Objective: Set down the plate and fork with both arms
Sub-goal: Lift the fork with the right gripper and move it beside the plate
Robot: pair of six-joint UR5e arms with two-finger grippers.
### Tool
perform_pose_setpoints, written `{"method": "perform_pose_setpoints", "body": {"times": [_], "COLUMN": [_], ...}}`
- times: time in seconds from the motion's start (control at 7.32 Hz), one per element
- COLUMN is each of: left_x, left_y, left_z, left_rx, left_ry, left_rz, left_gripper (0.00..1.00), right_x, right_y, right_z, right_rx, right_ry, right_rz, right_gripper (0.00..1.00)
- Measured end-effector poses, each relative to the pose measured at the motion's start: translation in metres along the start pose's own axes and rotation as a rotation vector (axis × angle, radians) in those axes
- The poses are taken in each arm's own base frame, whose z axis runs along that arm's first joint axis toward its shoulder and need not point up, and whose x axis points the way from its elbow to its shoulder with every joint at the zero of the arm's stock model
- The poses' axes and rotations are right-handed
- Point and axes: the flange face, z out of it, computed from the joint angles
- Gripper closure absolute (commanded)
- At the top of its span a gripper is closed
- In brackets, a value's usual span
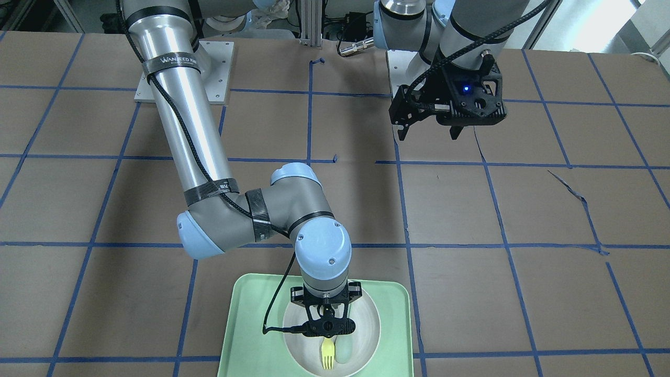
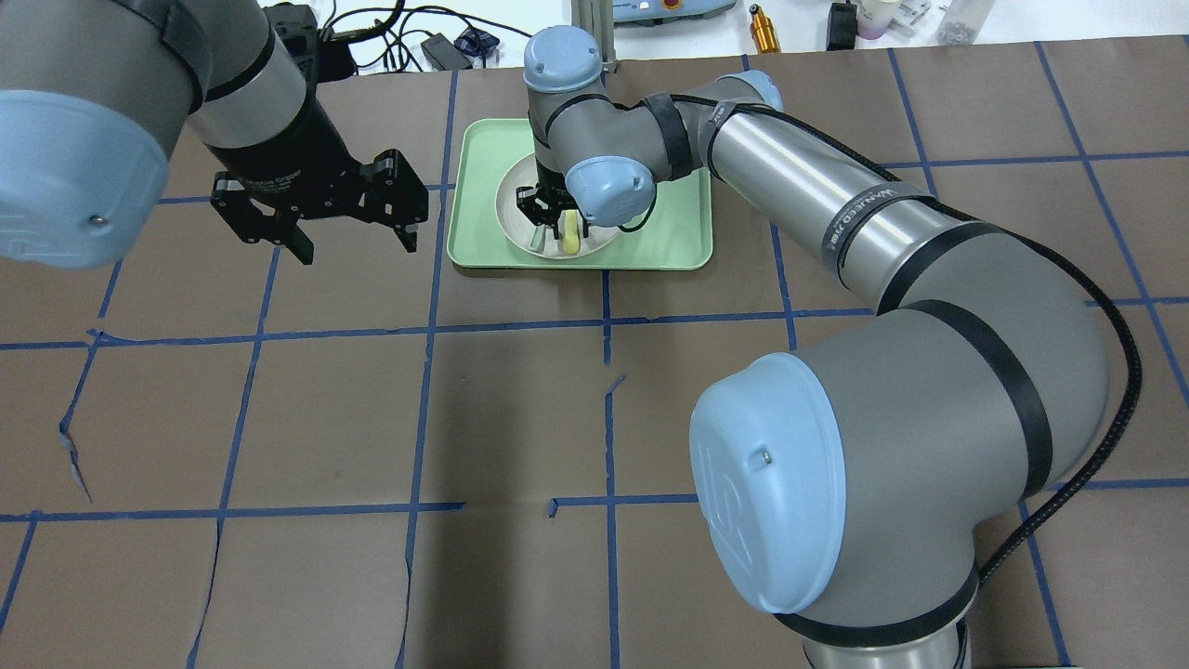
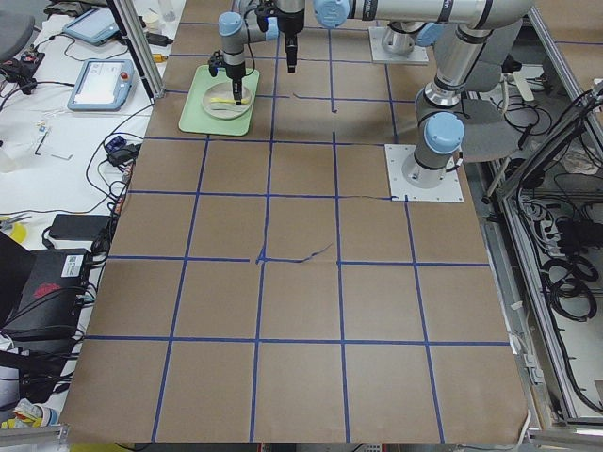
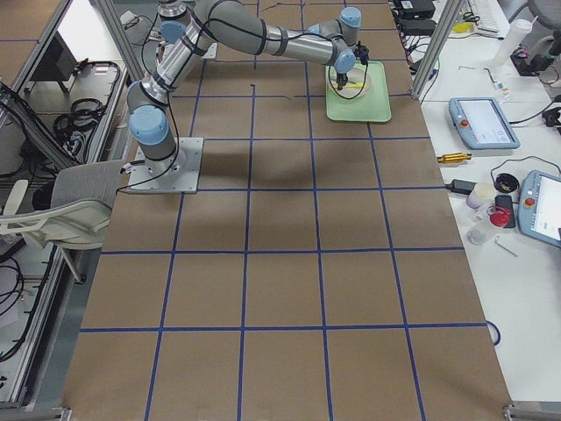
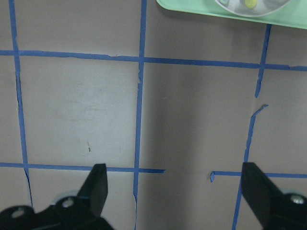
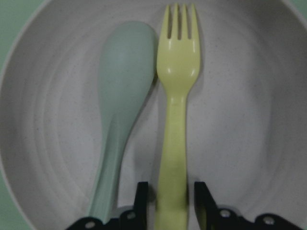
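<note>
The off-white plate (image 1: 367, 319) sits in a pale green tray (image 1: 246, 324) at the far side of the table from the robot. The pale yellow fork (image 6: 176, 96) lies in the plate (image 6: 249, 120), tines pointing away from the robot. My right gripper (image 6: 171, 201) is down in the plate, and its two narrowly set fingers are closing around the fork's handle. The fork (image 1: 328, 355) sticks out below the right gripper (image 1: 327, 331). My left gripper (image 2: 358, 249) hangs open and empty above bare table, left of the tray (image 2: 669, 232).
A pale grey-green spoon (image 6: 124, 81) lies in the plate right beside the fork, touching its neck. The tray's corner shows at the top of the left wrist view (image 5: 192, 7). The brown table is marked with a blue tape grid (image 2: 427, 325).
</note>
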Motion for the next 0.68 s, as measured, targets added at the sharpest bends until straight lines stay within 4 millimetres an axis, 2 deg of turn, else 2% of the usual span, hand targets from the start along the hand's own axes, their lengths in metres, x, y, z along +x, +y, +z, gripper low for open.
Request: {"method": "perform_pose_setpoints", "body": {"times": [0.27,0.41,0.68], "left_x": [0.000,0.000,0.000], "left_y": [0.000,0.000,0.000], "left_z": [0.000,0.000,0.000], "left_rx": [0.000,0.000,0.000], "left_ry": [0.000,0.001,0.000], "left_rz": [0.000,0.000,-0.001], "left_gripper": [0.00,0.00,0.00], "right_x": [0.001,0.001,0.010], "right_y": [0.001,0.001,0.000], "right_z": [0.001,-0.007,-0.049], "right_rx": [-0.003,0.007,0.060], "right_ry": [0.001,0.001,0.006], "right_rz": [0.001,-0.003,-0.008], "right_gripper": [0.89,0.89,0.89]}}
